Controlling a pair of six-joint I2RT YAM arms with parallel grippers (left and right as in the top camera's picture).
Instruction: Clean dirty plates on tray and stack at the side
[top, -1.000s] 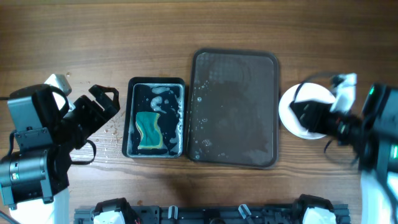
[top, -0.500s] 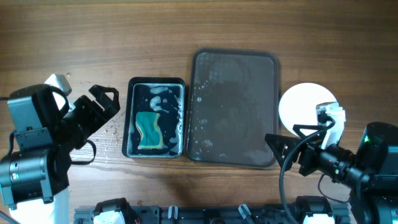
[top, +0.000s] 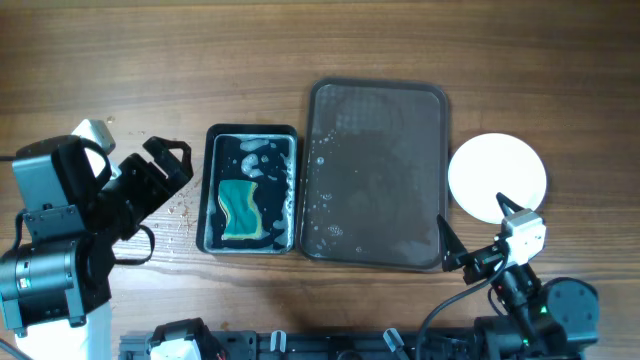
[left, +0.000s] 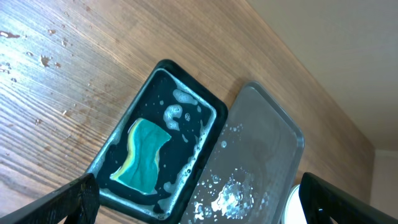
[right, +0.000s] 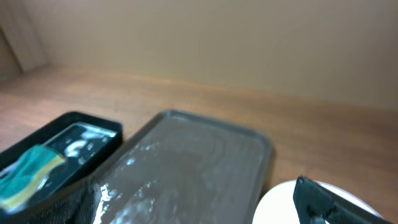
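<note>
The dark brown tray (top: 375, 100) lies at the table's middle, wet, with no plates on it. It also shows in the left wrist view (left: 261, 155) and the right wrist view (right: 193, 168). The plates (top: 497, 176) show as one plain white disc on the table right of the tray; I cannot tell how many are stacked. Their edge shows in the right wrist view (right: 283, 205) and the left wrist view (left: 291, 210). My right gripper (top: 477, 227) is open and empty, near the front edge by the plates. My left gripper (top: 165, 160) is open and empty at the far left.
A smaller black tray (top: 208, 190) with soapy water and a teal sponge (top: 240, 210) sits left of the brown tray. Water drops lie on the wood (top: 180, 205) near the left arm.
My right arm has pulled back from over the plates toward the table's front edge, uncovering the white disc. The left arm has not moved.
</note>
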